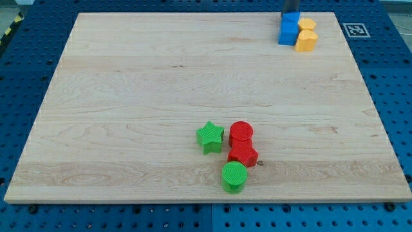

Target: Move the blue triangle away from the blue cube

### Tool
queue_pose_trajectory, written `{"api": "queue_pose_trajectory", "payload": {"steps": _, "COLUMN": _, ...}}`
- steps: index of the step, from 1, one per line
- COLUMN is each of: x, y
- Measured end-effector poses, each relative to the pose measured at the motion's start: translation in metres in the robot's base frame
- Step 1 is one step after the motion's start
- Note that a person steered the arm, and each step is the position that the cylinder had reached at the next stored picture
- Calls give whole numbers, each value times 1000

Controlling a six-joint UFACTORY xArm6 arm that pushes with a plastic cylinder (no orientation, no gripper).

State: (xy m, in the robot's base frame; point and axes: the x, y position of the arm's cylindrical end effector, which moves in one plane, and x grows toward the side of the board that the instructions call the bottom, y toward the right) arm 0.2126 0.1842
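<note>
Two blue blocks stand touching at the view's top right. The upper blue block (292,20) and the lower blue block (288,34) look like one blue mass, so I cannot tell which is the triangle and which the cube. The dark rod comes in from the view's top edge, and my tip (291,12) is at the top side of the upper blue block, touching it or nearly so.
Two yellow blocks (308,24) (306,40) press against the right side of the blue pair. Low in the middle are a green star (210,136), a red cylinder (241,133), a red star-like block (243,155) and a green cylinder (234,176). The board's top edge (193,13) runs beside the blue blocks.
</note>
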Motion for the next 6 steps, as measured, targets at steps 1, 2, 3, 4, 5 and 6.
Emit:
{"api": "queue_pose_trajectory", "payload": {"steps": 1, "x": 23, "y": 0}}
{"api": "queue_pose_trajectory", "payload": {"steps": 2, "x": 47, "y": 1}}
{"api": "queue_pose_trajectory", "payload": {"steps": 3, "x": 72, "y": 3}}
{"api": "queue_pose_trajectory", "payload": {"steps": 4, "x": 98, "y": 3}}
{"api": "queue_pose_trajectory", "payload": {"steps": 5, "x": 123, "y": 3}}
{"api": "queue_pose_trajectory", "payload": {"steps": 6, "x": 142, "y": 3}}
